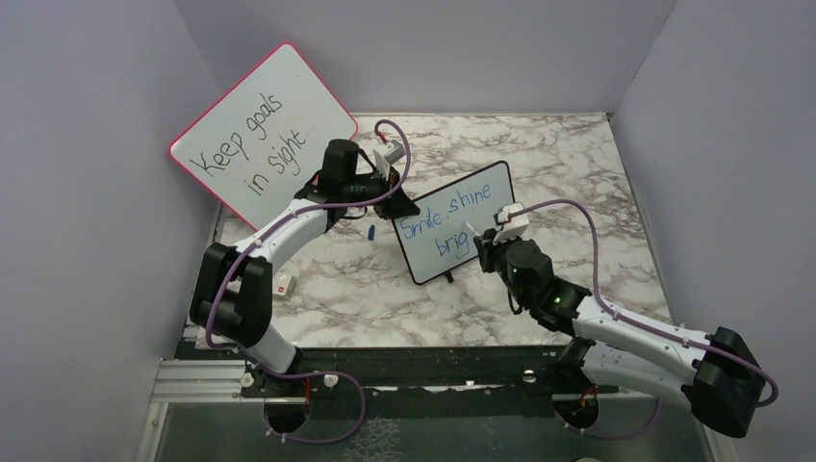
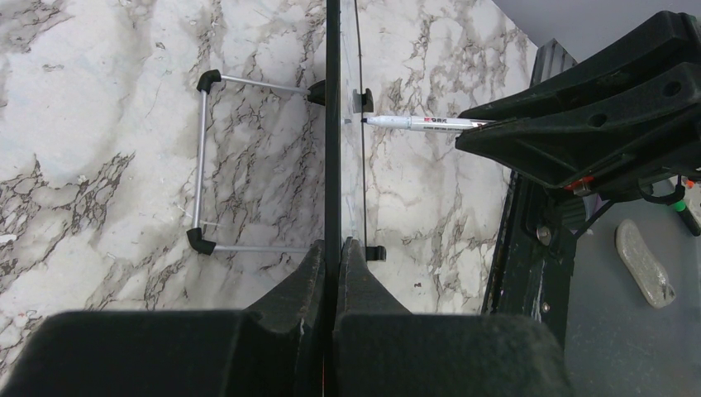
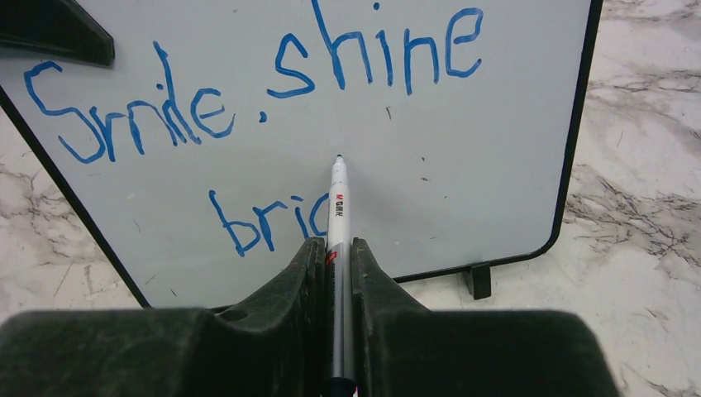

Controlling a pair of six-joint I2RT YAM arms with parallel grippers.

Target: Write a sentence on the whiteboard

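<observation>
The small black-framed whiteboard [image 1: 452, 223] stands tilted on the marble table, its face filling the right wrist view [image 3: 463, 165]. On it the blue sentence [image 3: 256, 74] reads "Smile, shine" with "brig" started below. My right gripper [image 3: 337, 246] is shut on a grey marker [image 3: 337, 211], whose tip hovers just off the board beside the last letter. My left gripper [image 2: 337, 246] is shut on the board's top edge [image 2: 332, 124], seen edge-on, and holds the board from its upper left corner [image 1: 396, 206]. The marker [image 2: 426, 123] shows just off the board's face in the left wrist view.
A larger red-framed board [image 1: 262, 130] reading "Keep goals in sight" leans at the back left. A small blue cap [image 1: 370, 232] and a white eraser-like block [image 1: 283, 285] lie on the table [image 1: 577, 183] left of the whiteboard. Purple walls enclose three sides.
</observation>
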